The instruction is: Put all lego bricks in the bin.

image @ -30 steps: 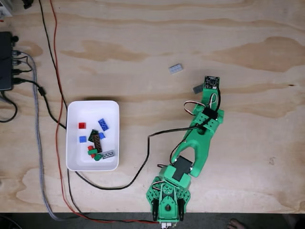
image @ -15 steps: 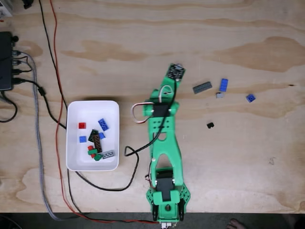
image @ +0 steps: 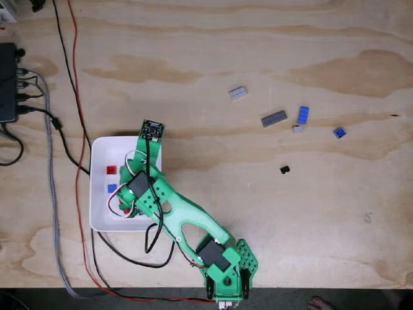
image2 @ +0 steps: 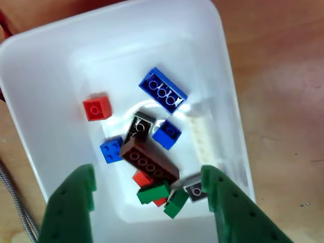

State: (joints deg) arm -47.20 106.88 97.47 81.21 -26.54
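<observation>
The hand (image2: 147,190) hung wide and empty over the bin (image: 101,219), holding many bricks (image2: 163,90); six bricks (image: 273,118) remained on the bench (image: 258,39).

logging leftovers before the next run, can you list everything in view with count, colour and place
bin: one, white, left on the table in the fixed view.
bricks in bin: about ten; long blue, red, two small blue, brown, black, greens, grey, white.
bricks on table: five right of the bin in the fixed view; light grey, dark grey plate, blue, blue, black; a tiny grey bit beside them.
cables: red, black, grey braided, left side.
black box: one, left edge.
table: plywood.
arm: green, over the bin; fingers apart, holding nothing.
</observation>
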